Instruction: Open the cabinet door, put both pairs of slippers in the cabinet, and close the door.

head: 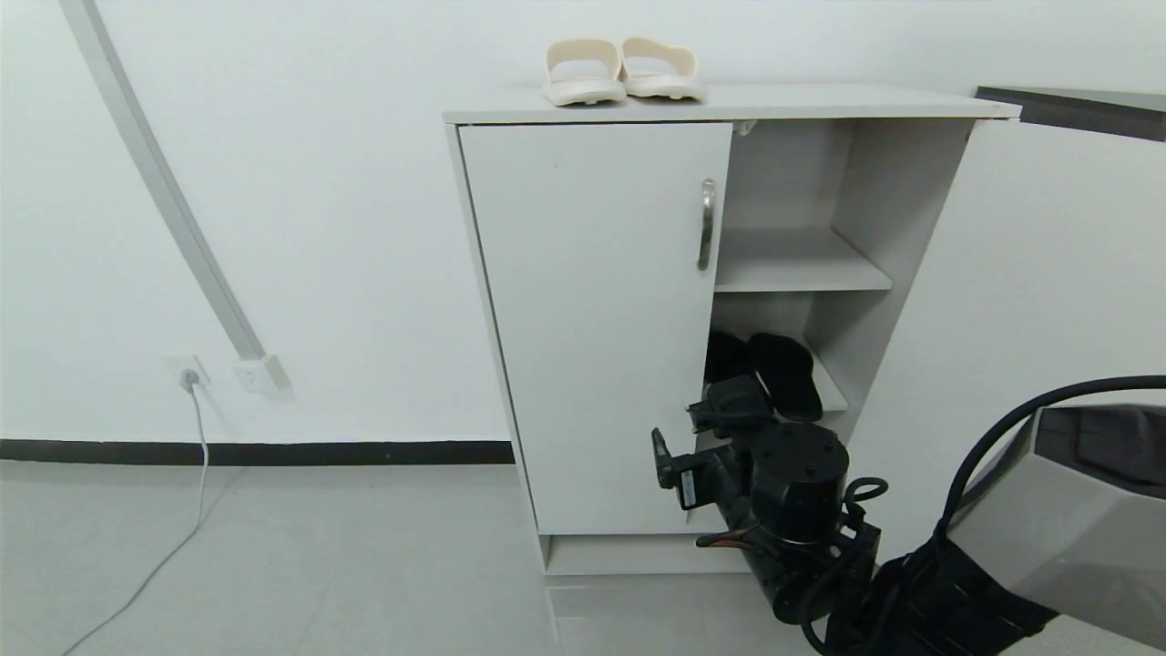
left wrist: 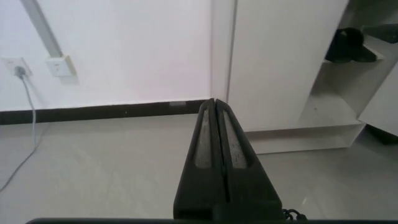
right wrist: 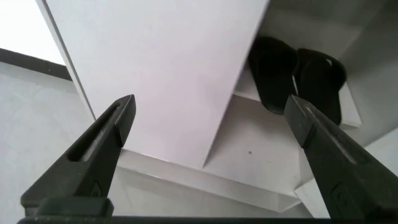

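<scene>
A white cabinet (head: 729,102) stands against the wall, its left door (head: 592,319) shut and its right door (head: 1029,273) swung open. A cream pair of slippers (head: 624,71) sits on its top. A black pair of slippers (head: 783,374) (right wrist: 273,68) (left wrist: 351,46) lies on the lower shelf inside. My right gripper (head: 683,428) (right wrist: 208,115) hangs open and empty low in front of the cabinet, just outside that shelf, by the shut door's edge. My left gripper (left wrist: 214,107) is shut on nothing, low above the floor to the cabinet's left.
The upper shelf (head: 792,264) holds nothing. A metal handle (head: 707,224) is on the shut door. A wall socket with a cable (head: 189,376) and a switch box (head: 260,374) are at the left. Open floor (head: 273,565) lies left of the cabinet.
</scene>
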